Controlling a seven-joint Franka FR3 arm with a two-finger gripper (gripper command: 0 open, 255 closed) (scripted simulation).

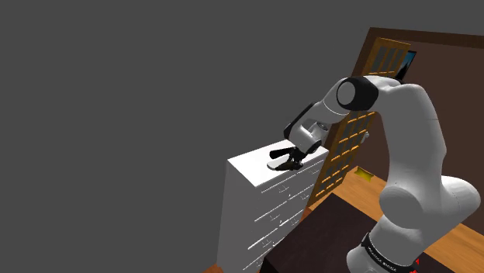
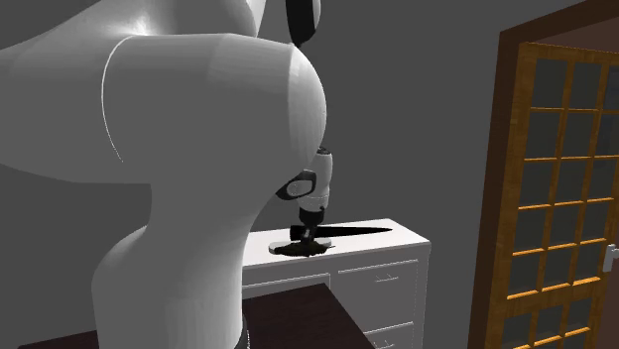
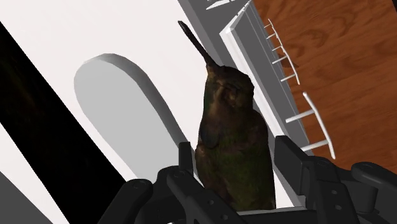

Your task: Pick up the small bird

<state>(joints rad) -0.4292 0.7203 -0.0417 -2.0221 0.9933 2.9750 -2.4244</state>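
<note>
- Grey wall backs the scene; a white chest of drawers (image 1: 252, 167) stands before it.
- On its top, the small bird (image 3: 230, 121), dark brown-green with a long beak, lies flat.
- Claw (image 3: 233, 154): clenched on the small bird, one finger against each flank.
- Step in hand, as judged: securing the grip. The next move calls for a slow, straight lift under steady pressure.
- Glazed wooden door (image 2: 565, 178) stands at the right.
</note>
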